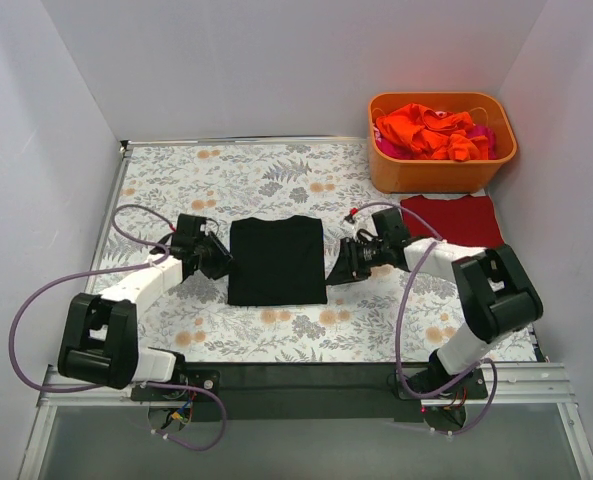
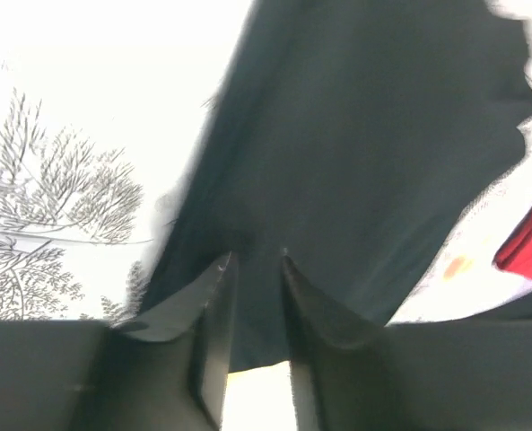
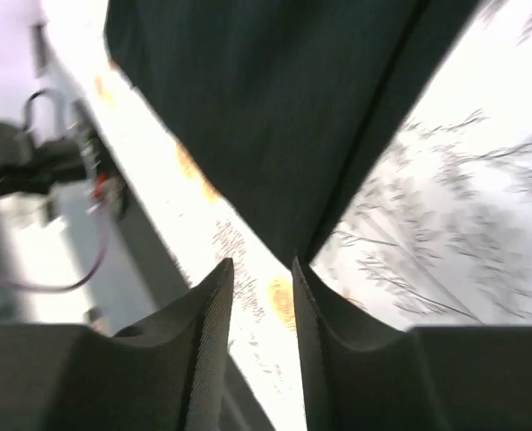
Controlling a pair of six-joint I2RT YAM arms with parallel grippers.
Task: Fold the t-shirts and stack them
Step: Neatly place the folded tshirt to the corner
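A black t-shirt (image 1: 276, 260) lies folded into a rectangle in the middle of the tablecloth. My left gripper (image 1: 221, 258) sits at its left edge. In the left wrist view its fingers (image 2: 255, 259) stand a little apart, with the edge of the black t-shirt (image 2: 364, 135) lying in the gap. My right gripper (image 1: 338, 268) is at the shirt's right lower corner. Its fingers (image 3: 261, 262) are open over bare cloth, and the black corner (image 3: 274, 108) lies just beyond the tips. A dark red t-shirt (image 1: 454, 220) lies folded at the right.
An orange plastic tub (image 1: 441, 172) at the back right holds crumpled orange and pink t-shirts (image 1: 431, 130). The floral tablecloth (image 1: 256, 170) covers the table. White walls close in the left, back and right. Purple cables loop beside both arms.
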